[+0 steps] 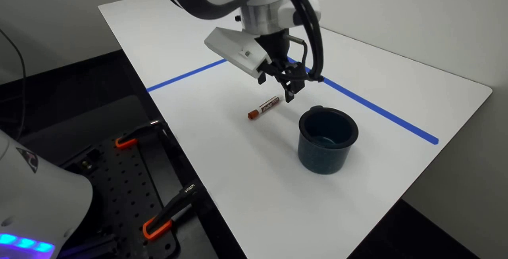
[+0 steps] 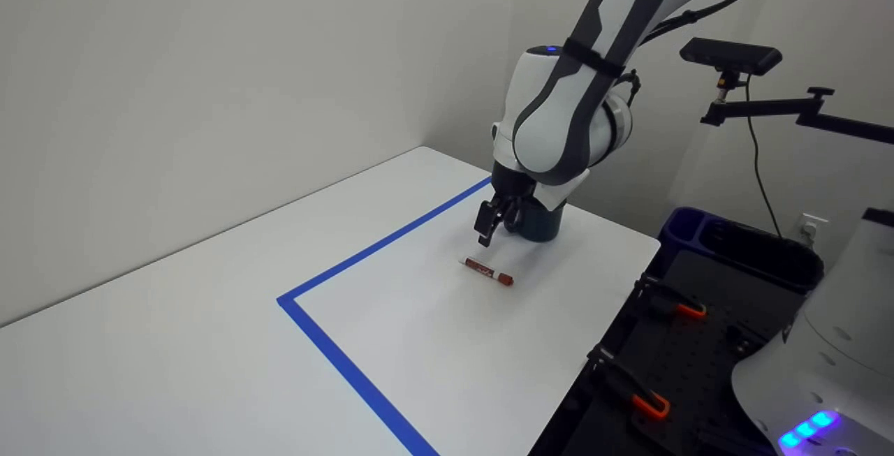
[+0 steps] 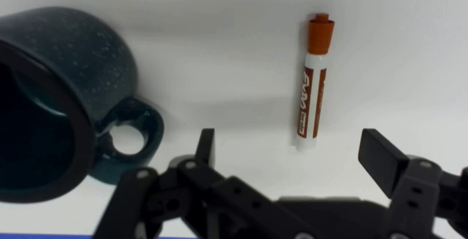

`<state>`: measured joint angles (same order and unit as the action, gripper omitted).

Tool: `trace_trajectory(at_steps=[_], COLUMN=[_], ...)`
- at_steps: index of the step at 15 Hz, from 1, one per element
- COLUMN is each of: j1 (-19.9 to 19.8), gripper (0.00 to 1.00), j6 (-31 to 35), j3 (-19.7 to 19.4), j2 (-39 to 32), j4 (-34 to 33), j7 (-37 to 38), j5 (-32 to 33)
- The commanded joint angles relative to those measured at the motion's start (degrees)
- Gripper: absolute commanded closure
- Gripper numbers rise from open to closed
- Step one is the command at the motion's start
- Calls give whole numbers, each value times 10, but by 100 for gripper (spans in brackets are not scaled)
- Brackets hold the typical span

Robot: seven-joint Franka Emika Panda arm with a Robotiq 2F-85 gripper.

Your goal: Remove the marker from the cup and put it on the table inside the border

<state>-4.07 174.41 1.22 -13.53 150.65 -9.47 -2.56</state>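
The marker (image 3: 312, 89) lies on the desk (image 1: 218, 140) inside the blue border (image 2: 351, 372), its orange-brown cap (image 3: 320, 37) pointing toward twelve o'clock in the wrist view. There, the upright cup (image 3: 73, 103) stands apart from it at nine o'clock. The pincer (image 3: 289, 147) hangs above, spread wide.

Smooth pale-grey walls (image 2: 244, 93) meet in a corner. A white power socket (image 2: 817, 221) sits near a navy plastic bin (image 2: 672, 250). The floor (image 1: 432, 231) is dark.
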Motion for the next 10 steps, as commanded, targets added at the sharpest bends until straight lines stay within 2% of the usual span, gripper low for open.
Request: trace_trajectory(at_steps=[1,3,5,10], j1=[-25,-29,-15,7], gripper=[0,0,0,0], j6=[-36,-69,-111,-205], j3=[39,55,45,3], j2=[87,120,152,210], j4=[37,40,40,34], j7=[-16,-35,-44,-28], j5=[-18,-44,-62,-41])
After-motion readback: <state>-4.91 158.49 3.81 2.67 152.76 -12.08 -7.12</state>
